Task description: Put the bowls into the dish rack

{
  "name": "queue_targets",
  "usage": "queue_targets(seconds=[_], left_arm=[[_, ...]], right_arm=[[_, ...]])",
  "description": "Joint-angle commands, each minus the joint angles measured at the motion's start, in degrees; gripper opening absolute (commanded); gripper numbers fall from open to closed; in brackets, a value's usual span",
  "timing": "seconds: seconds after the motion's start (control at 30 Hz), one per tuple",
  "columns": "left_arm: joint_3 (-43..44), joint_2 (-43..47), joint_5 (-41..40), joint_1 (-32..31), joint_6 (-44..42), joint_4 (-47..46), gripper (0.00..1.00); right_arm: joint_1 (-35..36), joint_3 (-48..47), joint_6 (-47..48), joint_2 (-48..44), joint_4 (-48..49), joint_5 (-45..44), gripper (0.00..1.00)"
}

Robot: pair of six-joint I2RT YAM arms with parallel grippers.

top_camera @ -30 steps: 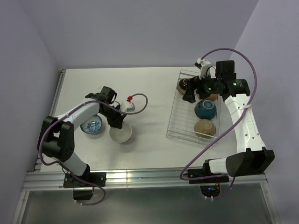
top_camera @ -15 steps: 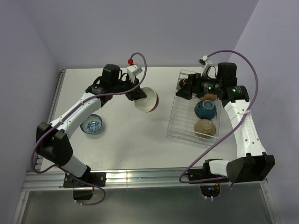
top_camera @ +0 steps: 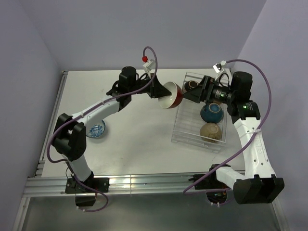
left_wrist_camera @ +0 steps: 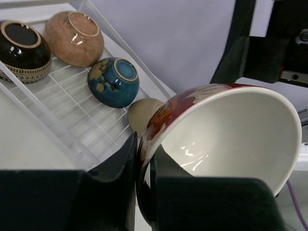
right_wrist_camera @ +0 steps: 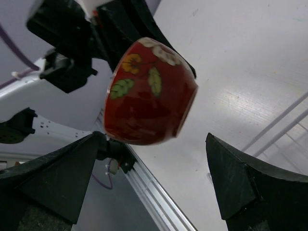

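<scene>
Bowl (top_camera: 171, 95) — now closer to dish rack (top_camera: 184, 129)

Red floral bowl (left_wrist_camera: 226, 130): glazed ceramic, high gloss, with a smooth cream-white inside catching bright highlights and painted flowers outside. Black bowl (left_wrist_camera: 21, 50): glossy glaze above a duller patterned band. Tan bowl (left_wrist_camera: 74, 38): speckled glaze with a soft sheen. Blue bowl (left_wrist_camera: 113, 82): glossy mottled glaze. Dish rack (top_camera: 186, 126): clear, smooth plastic with thin ribs. Bench (top_camera: 134, 147): smooth, white, nearly matt. Rail (top_camera: 144, 183) at its near edge: pale, dull-shining metal. Jaws of the left gripper (left_wrist_camera: 143, 166): matt black, plastic-looking.
</scene>
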State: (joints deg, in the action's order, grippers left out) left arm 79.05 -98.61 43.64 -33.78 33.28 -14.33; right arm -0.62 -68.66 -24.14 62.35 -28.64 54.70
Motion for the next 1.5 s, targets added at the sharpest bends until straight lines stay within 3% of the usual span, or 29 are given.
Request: queue_targets(seconds=[0.0, 0.2, 0.77, 0.93, 1.13, 1.23, 1.33, 1.37, 1.4, 1.43, 1.47], left_arm=[[3.7, -0.9, 1.6, -1.0, 7.8, -10.5, 0.0], [3.7, -2.4, 1.5, -2.7, 10.1, -14.1, 0.0], [3.7, -2.6, 1.3, -4.7, 8.5, -12.4, 0.0], [3.8, -2.9, 1.2, -4.7, 8.0, -12.0, 0.0], [4.4, -3.3, 0.7, -5.1, 6.5, -10.5, 0.0], [4.6, -3.3, 0.5, -5.2, 5.6, -9.5, 0.0], [5.0, -3.6, 0.2, -5.2, 4.7, -8.4, 0.0], [5.0, -3.6, 0.3, -5.2, 4.4, -8.3, 0.01], [5.0, -3.8, 0.3, -5.2, 4.2, -7.8, 0.05], [5.2, -4.0, 0.0, -5.2, 4.0, -7.6, 0.08], [5.2, -4.0, 0.0, -5.2, 3.6, -7.3, 0.09]], right_arm=[[-1.1, 0.5, -5.6, -1.7, 5.8, 2.4, 1.0], [-1.1, 3.0, -7.3, -0.9, 6.1, 1.6, 1.0], [0.4, 5.6, -11.2, -0.9, 10.2, 6.4, 1.0], [0.4, 6.1, -11.3, -0.8, 10.9, 7.1, 0.92], [2.1, 5.0, -8.8, 0.5, 8.9, 5.5, 0.74], [2.4, 5.0, -8.6, 0.9, 9.0, 5.6, 0.57], [2.4, 5.0, -8.6, 1.6, 9.0, 5.7, 0.3], [2.4, 4.9, -8.1, 1.9, 8.7, 5.7, 0.15], [2.4, 4.7, -7.7, 2.1, 8.2, 5.8, 0.07], [2.4, 4.3, -7.2, 2.7, 7.6, 5.8, 0.0], [2.4, 3.6, -5.7, 3.0, 6.9, 5.5, 0.0]])
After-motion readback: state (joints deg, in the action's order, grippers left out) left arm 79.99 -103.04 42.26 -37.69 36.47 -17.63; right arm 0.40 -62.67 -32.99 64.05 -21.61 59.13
